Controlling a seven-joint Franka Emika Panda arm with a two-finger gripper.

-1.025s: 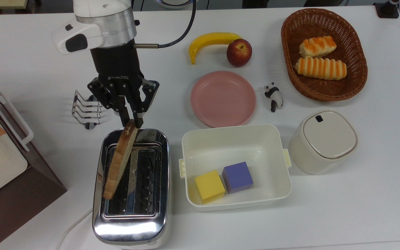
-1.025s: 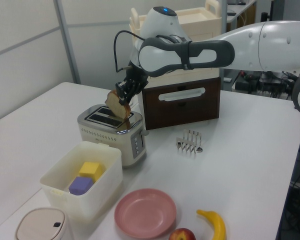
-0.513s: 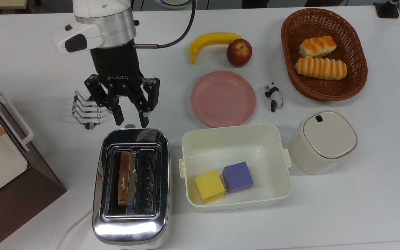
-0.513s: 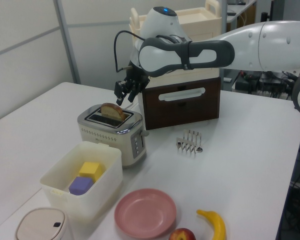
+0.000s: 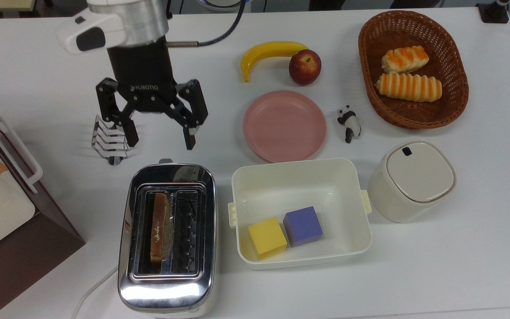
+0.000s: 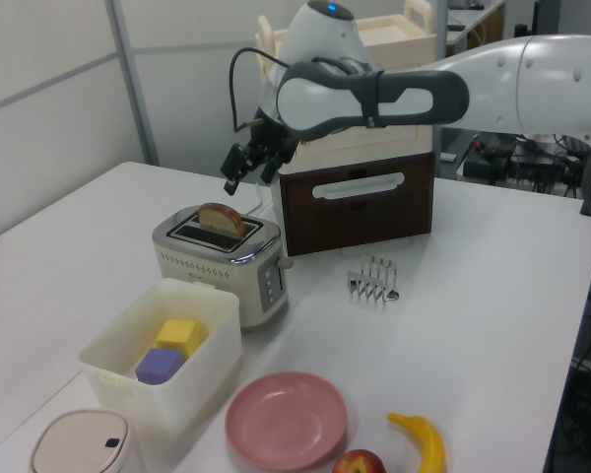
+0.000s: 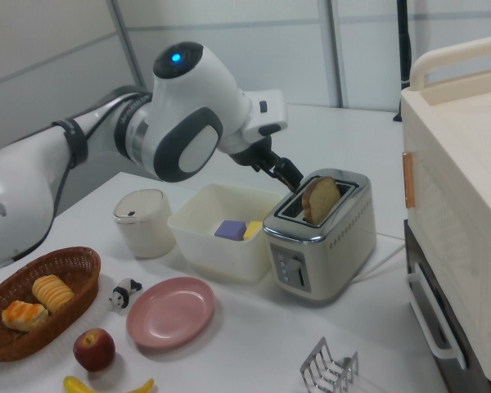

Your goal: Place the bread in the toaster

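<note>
- The bread point(image 5: 160, 228) stands on edge in the toaster's point(image 5: 168, 283) slot on the top view's left, its rounded top poking out.
- The gripper point(image 5: 159, 137) hangs above the toaster's far end, clear of the bread.
- Its fingers point(image 5: 190, 140) are spread wide, holding nothing.

Your gripper point(image 5: 159, 137) hangs spread in free air above the table. Obstacles nearby: toast rack point(image 5: 110, 142) beside it, toaster point(image 5: 168, 274) with bread point(image 5: 159, 227) upright in one slot, white bin point(image 5: 301, 176), brown cabinet point(image 5: 20, 248).
</note>
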